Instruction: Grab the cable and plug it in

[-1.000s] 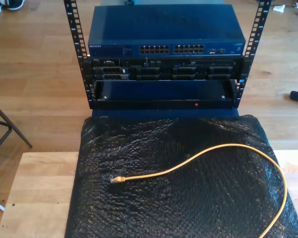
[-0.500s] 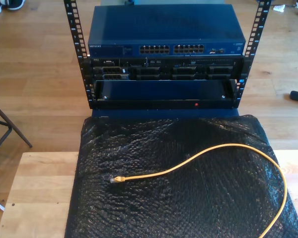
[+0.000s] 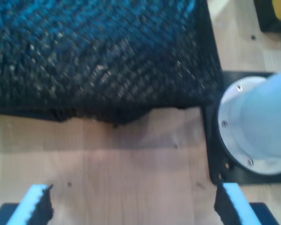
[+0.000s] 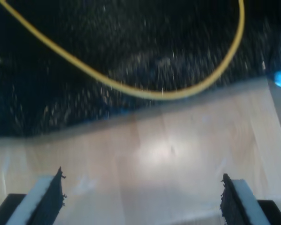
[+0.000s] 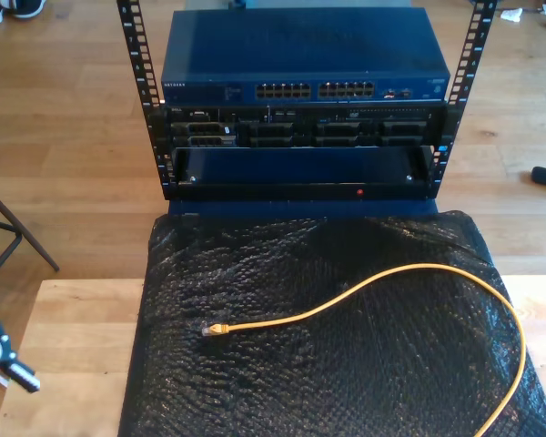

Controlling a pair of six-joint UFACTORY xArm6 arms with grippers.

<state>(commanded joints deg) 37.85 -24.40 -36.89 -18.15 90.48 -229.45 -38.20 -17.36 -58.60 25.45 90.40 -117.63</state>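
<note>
Both grippers hang with jaws spread wide and hold nothing. Under my first gripper (image 3: pixel 131 206) is the bare wooden table (image 3: pixel 131 159), near the edge of the black bubble sheet (image 3: pixel 98 56) and beside a white arm base (image 3: pixel 257 126). My second gripper (image 4: pixel 143 197) is also over the wood, close to a curve of the cable (image 4: pixel 145 93). In the exterior view the cable (image 5: pixel 409 271) lies in a loop on the sheet, and its plug (image 5: pixel 216 330) points toward the exterior view's left, before the blue switch (image 5: pixel 300 64) in the rack.
</note>
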